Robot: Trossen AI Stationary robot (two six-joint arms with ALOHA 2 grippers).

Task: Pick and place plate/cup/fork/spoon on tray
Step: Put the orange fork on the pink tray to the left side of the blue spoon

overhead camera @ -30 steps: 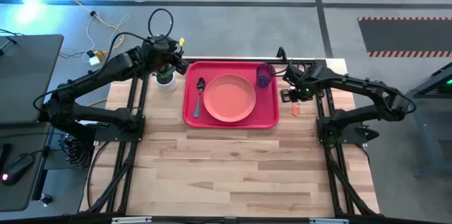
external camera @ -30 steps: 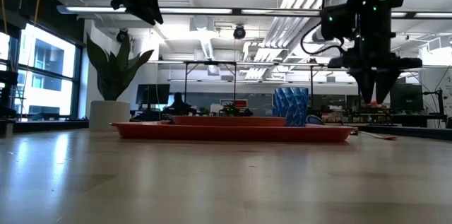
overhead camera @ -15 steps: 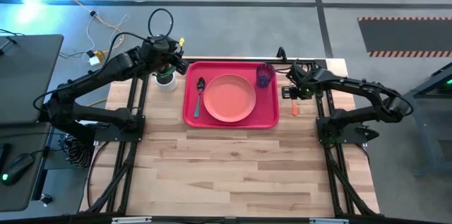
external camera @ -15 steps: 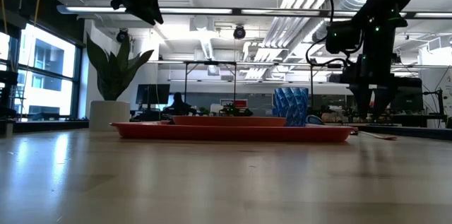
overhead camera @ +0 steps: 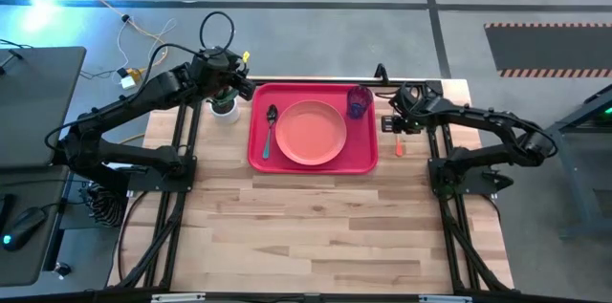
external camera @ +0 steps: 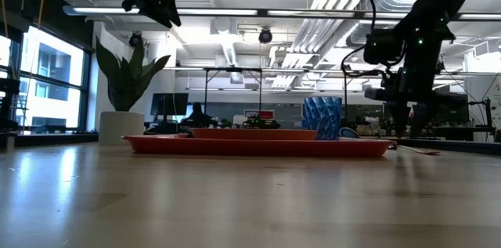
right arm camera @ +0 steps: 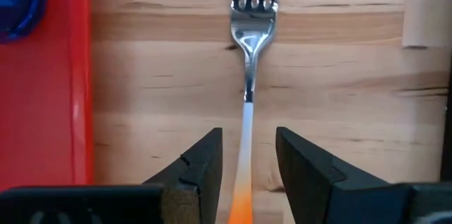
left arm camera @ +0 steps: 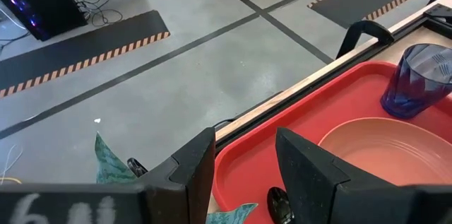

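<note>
The red tray point(overhead camera: 363, 155) lies at the table's far middle. On it rest the salmon-pink plate point(overhead camera: 312, 132), the teal-handled spoon point(overhead camera: 269, 131) to the plate's left and the blue cup point(overhead camera: 359, 102) upright in the far right corner. The fork point(right arm camera: 252, 40) lies flat on the wood to the right of the tray, and its orange handle end point(overhead camera: 399, 146) points to the near edge. My right gripper point(right arm camera: 247, 143) is open and low over the fork, one finger on each side of its handle. My left gripper point(left arm camera: 244, 160) is open and empty, high over the tray's far left corner.
A small potted plant point(overhead camera: 225, 107) stands on the table just left of the tray, under my left arm. A paler strip of the table's wood lies to the right of the fork's tines. Bare wood point(overhead camera: 316, 227) fills the near half of the table.
My right gripper has gone down toward the fork, from well above the table to just over it, and stays open. The fork and the things on the tray have not moved.
</note>
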